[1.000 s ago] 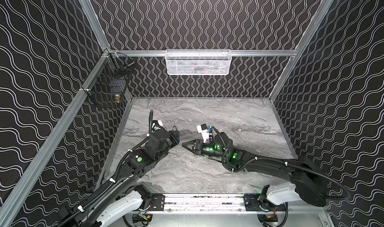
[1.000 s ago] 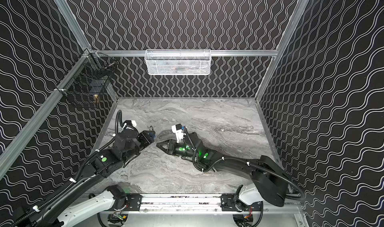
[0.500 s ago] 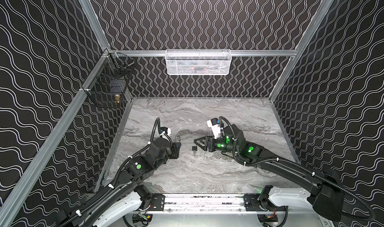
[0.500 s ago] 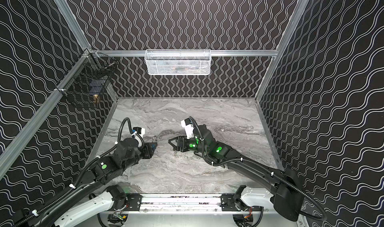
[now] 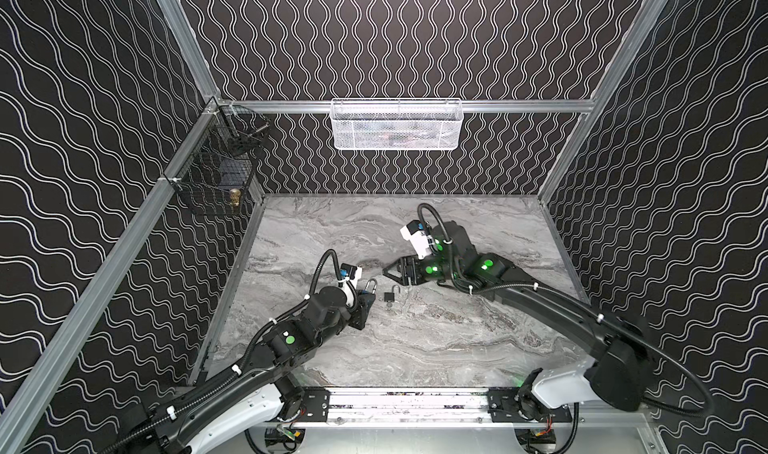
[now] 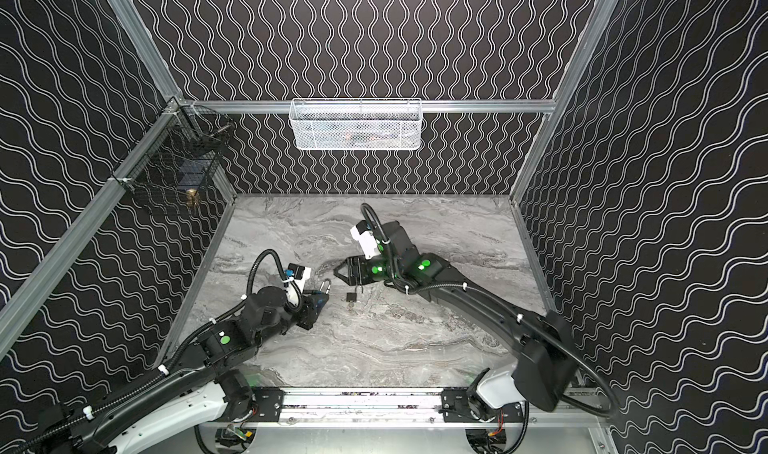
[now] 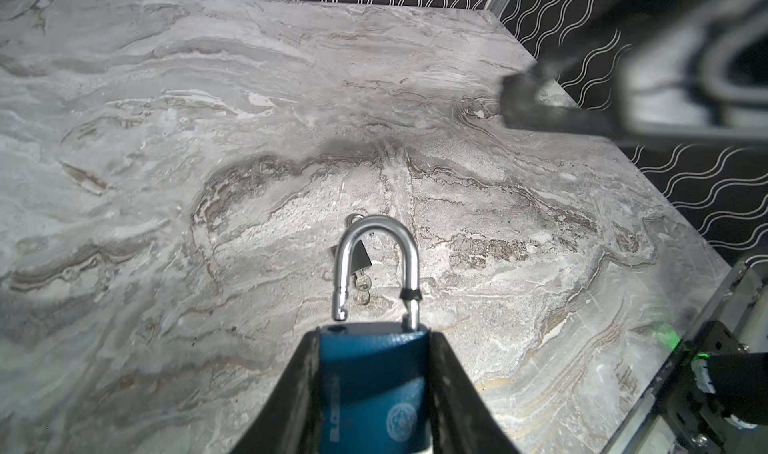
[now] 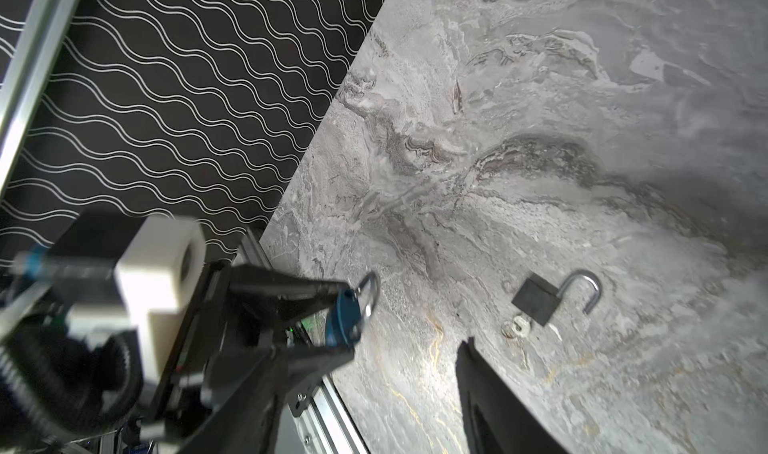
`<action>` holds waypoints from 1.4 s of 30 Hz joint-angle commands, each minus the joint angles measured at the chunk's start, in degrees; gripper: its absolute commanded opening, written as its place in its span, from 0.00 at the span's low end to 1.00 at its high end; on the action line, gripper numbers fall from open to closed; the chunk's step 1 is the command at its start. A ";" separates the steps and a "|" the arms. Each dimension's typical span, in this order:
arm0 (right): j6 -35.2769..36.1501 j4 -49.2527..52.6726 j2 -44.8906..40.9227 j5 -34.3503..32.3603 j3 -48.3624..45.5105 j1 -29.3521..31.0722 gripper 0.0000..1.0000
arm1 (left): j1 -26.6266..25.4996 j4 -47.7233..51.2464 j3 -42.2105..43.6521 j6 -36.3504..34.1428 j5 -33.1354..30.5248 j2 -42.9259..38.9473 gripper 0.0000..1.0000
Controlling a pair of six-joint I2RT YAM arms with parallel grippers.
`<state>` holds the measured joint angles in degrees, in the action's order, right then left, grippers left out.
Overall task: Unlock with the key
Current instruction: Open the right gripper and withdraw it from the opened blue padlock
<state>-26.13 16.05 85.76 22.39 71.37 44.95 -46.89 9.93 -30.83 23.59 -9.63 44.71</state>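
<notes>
On the grey marbled tabletop (image 5: pixel 415 348), between the two arms, a small black padlock (image 5: pixel 389 296) lies flat, its steel shackle swung open and a little silver key (image 8: pixel 517 328) at its base. Its long axis runs from the right gripper (image 5: pixel 392 276) toward the front rail, shackle end nearer those empty, parted jaws (key end farther). The left gripper (image 7: pixel 372 337) is clamped on a blue padlock (image 7: pixel 374 381), its shackle also sprung.
</notes>
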 commanded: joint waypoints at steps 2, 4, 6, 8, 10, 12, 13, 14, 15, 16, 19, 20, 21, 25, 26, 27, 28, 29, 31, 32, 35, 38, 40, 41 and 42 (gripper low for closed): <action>3.84 6.42 5.21 0.12 6.10 0.01 0.66 | -0.04 -5.11 -0.17 -4.55 2.18 -0.02 0.00; 4.55 7.06 7.42 -0.04 7.88 -0.07 0.67 | -0.08 -6.23 0.65 -4.96 3.05 -0.47 0.00; 5.20 7.17 9.25 1.37 9.07 0.01 0.67 | -0.04 -6.72 1.10 -5.05 2.48 -0.95 0.00; 5.94 7.88 10.75 1.00 10.22 -0.04 0.67 | -0.04 -7.20 1.30 -5.55 2.51 -1.29 0.00; 6.85 8.56 12.16 1.45 11.24 -0.03 0.67 | -0.06 -7.28 1.04 -5.69 2.43 -0.89 0.00; 7.92 10.01 13.38 1.90 12.50 0.06 0.67 | -0.04 -6.87 0.59 -5.76 2.08 -0.29 0.00; 8.11 10.75 13.99 1.96 13.05 0.13 0.67 | -0.06 -6.75 0.29 -6.02 2.24 -0.06 0.00; 8.27 11.07 14.35 1.76 13.18 0.09 0.67 | -0.04 -6.76 0.24 -6.08 2.46 0.03 0.00; 8.37 11.27 14.76 1.40 13.19 0.10 0.67 | -0.04 -6.69 0.22 -6.24 2.66 0.03 0.00; 8.69 11.28 14.84 0.89 13.03 0.06 0.67 | -0.05 -6.85 0.29 -6.36 2.77 -0.10 0.00; 9.53 11.92 15.40 0.22 13.09 0.06 0.67 | -0.06 -6.79 0.78 -6.68 1.57 -0.68 0.00; 9.83 12.26 15.51 -0.05 13.16 0.09 0.67 | -0.04 -6.65 0.95 -6.76 1.41 -0.94 0.00; 10.10 12.50 15.67 -0.49 13.11 0.07 0.67 | -0.07 -6.87 1.14 -6.92 1.32 -1.21 0.00; 11.17 13.42 16.02 -2.06 12.99 0.05 0.67 | -0.04 -8.37 2.08 -6.99 1.48 -1.30 0.00; 11.29 13.71 16.06 -2.61 13.03 -0.02 0.67 | -0.11 -8.48 2.10 -7.05 1.55 -1.05 0.00; 11.50 14.04 16.11 -2.96 13.16 -0.03 0.67 | -0.05 -8.48 2.09 -7.06 1.68 -0.86 0.00; 11.94 14.17 16.06 -2.97 13.16 -0.04 0.67 | -0.04 -8.29 1.96 -7.19 1.72 -0.68 0.00; 12.21 14.35 15.91 -2.97 12.98 -0.04 0.67 | -0.06 -8.07 1.83 -7.20 1.67 -0.66 0.00; 12.51 14.20 15.51 -2.78 12.22 -0.32 0.67 | -0.07 -7.82 1.75 -7.18 1.20 -0.81 0.00; 12.58 13.82 15.14 -2.30 11.77 -0.54 0.67 | -0.06 -7.67 1.74 -7.22 1.10 -1.00 0.00; 13.48 12.95 14.41 0.78 10.35 -1.05 0.67 | -0.04 -8.12 2.17 -7.15 1.10 -1.44 0.00; 14.87 13.09 14.22 2.71 9.53 -1.31 0.67 | -0.07 -8.55 2.27 -6.94 1.74 -1.49 0.00; 15.01 13.69 13.97 2.87 9.08 -1.71 0.66 | -0.04 -8.70 2.31 -6.80 1.65 -1.32 0.00; 14.98 13.64 13.79 3.26 8.73 -1.99 0.66 | -0.11 -8.71 2.27 -6.70 1.55 -1.30 0.00; 14.78 13.28 13.39 3.95 8.14 -2.19 0.66 | -0.06 -8.70 2.26 -6.64 1.51 -1.22 0.00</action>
<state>-12.93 28.51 100.03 23.03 80.31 42.98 -46.94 5.74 -28.47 17.63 -7.29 43.48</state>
